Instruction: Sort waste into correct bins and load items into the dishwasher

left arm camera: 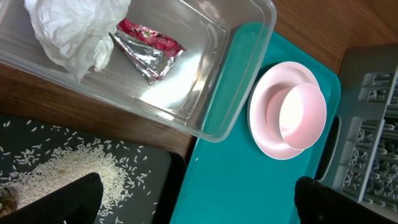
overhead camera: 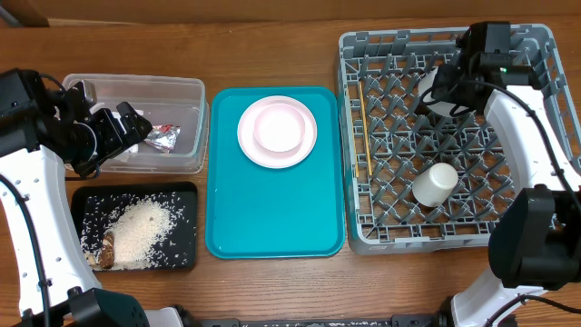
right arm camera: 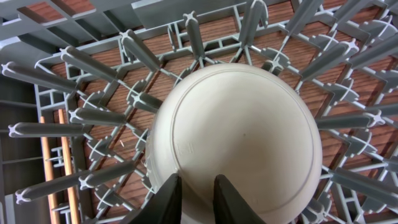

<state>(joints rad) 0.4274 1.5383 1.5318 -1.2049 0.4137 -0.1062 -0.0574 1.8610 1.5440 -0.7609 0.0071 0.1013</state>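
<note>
My left gripper (overhead camera: 128,126) hangs open over the clear tub (overhead camera: 192,91), nothing between its fingers. In the tub lie the crumpled white napkin (left arm camera: 71,31) and the red-and-silver foil wrapper (left arm camera: 147,50). Rice with brown scraps (overhead camera: 138,227) covers the black tray (overhead camera: 184,195). A pink bowl (overhead camera: 280,129) sits on the pink plate (overhead camera: 248,136) on the teal tray. In the grey dish rack (overhead camera: 363,222) the white bowl (right arm camera: 242,130) rests upside down among the pegs, and my right gripper (right arm camera: 197,199) is part open at its rim. The cream cup (overhead camera: 436,183) lies in the rack nearer the front.
The teal serving tray (overhead camera: 272,218) lies between the bins and the rack. Two thin wooden sticks lie along the rack's left side. Upright pegs (right arm camera: 93,62) crowd round the white bowl.
</note>
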